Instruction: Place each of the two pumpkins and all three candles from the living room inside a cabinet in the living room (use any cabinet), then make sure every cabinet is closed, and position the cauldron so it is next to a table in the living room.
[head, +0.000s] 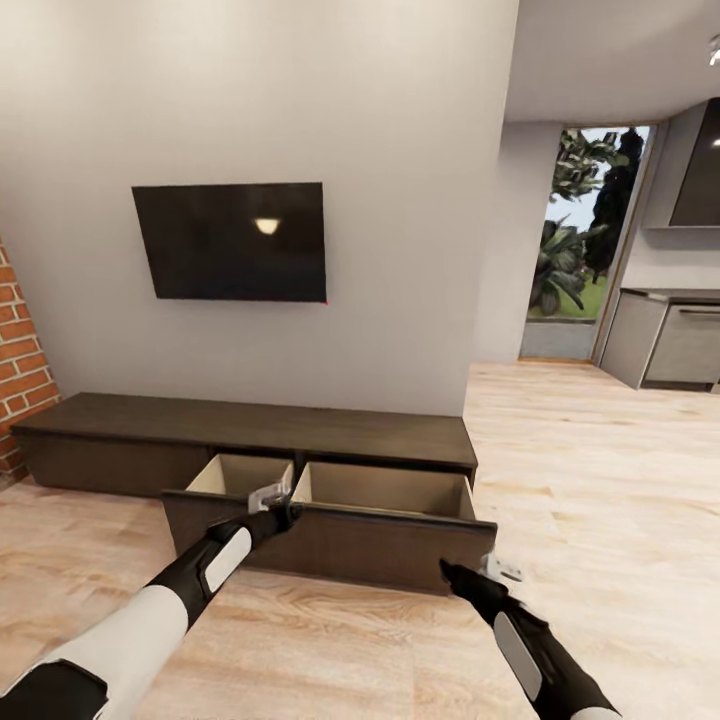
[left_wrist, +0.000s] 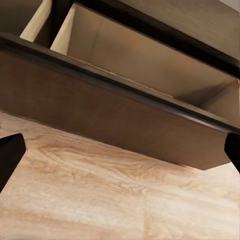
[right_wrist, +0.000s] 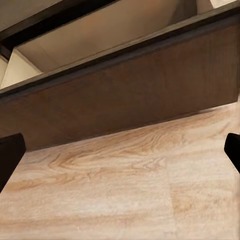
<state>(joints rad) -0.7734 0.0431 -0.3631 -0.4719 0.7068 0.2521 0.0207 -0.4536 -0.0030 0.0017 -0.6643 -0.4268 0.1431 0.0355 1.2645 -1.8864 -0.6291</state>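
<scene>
A long, low dark cabinet (head: 250, 430) runs along the grey wall beneath a black television (head: 232, 241), its wide drawer (head: 330, 540) pulled out over the pale wood floor (head: 600, 480). The drawer's tan interior, split by a divider into two compartments, lies open to the head camera, and nothing can be seen inside it.

The left gripper (head: 280, 505) sits at the top edge of the drawer front, near the divider; from the head view it appears to touch or hang just over that edge, though which cannot be told. In the left wrist view its two dark fingertips (left_wrist: 10, 155) stand at opposite sides of the picture with the drawer front and floor between them, so the jaws are spread wide and hold nothing.

The right gripper (head: 470, 578) is low, just beside the drawer's right front corner and above the floor. In the right wrist view its fingertips (right_wrist: 10, 155) likewise stand far apart, with the drawer front (right_wrist: 130, 100) and floorboards between them: jaws spread, nothing held.

A red brick wall (head: 20, 350) borders the cabinet's left end. To the right, the floor runs on toward a tall window (head: 585, 225) with green plants behind it and grey kitchen units (head: 665, 340).
</scene>
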